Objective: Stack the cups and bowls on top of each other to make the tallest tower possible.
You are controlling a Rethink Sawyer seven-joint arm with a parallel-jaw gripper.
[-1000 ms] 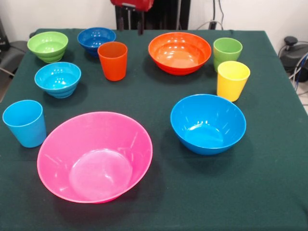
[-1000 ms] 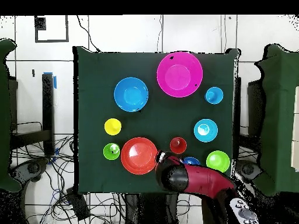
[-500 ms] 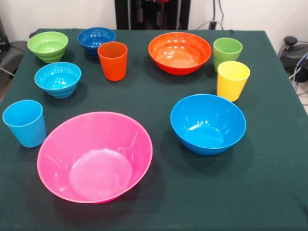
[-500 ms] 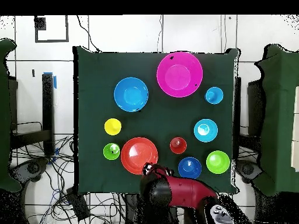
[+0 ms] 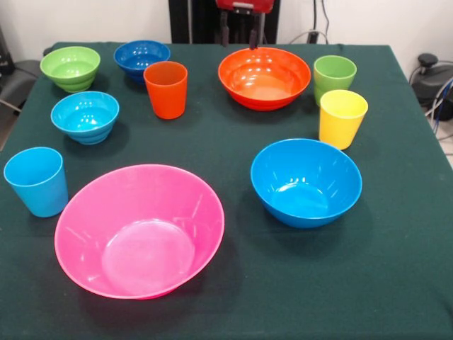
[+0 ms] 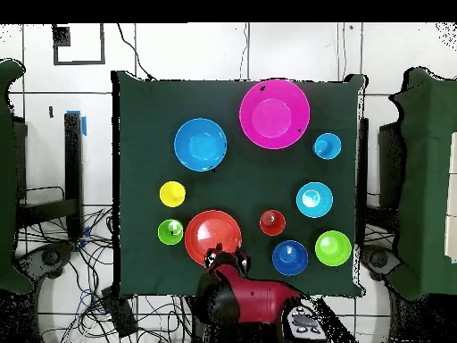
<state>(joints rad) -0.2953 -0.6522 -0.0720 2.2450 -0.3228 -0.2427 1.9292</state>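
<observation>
Every piece stands alone on the cloth, and no tower shows. The big pink bowl [image 5: 139,230] [image 6: 274,113] is nearest, with the large blue bowl [image 5: 306,181] [image 6: 200,144] to its right. The orange bowl [image 5: 264,76] [image 6: 212,238] sits at the back. Three small bowls, green [image 5: 70,68], dark blue [image 5: 141,57] and light blue [image 5: 85,116], cluster at the back left by the orange cup [image 5: 165,89]. The green cup [image 5: 335,78] and yellow cup [image 5: 342,117] stand on the right, the light blue cup [image 5: 36,181] on the left. My gripper [image 5: 239,37] [image 6: 225,261] hangs open and empty just behind the orange bowl.
A dark green cloth [image 5: 226,297] covers the table. Cables and equipment [image 6: 54,259] lie on the floor around the table in the overhead view. The red arm [image 6: 259,299] reaches in over the table edge beside the orange bowl.
My gripper has swung sideways along the back edge, from behind the dark blue bowl and orange cup to behind the orange bowl. The cups and bowls have not moved.
</observation>
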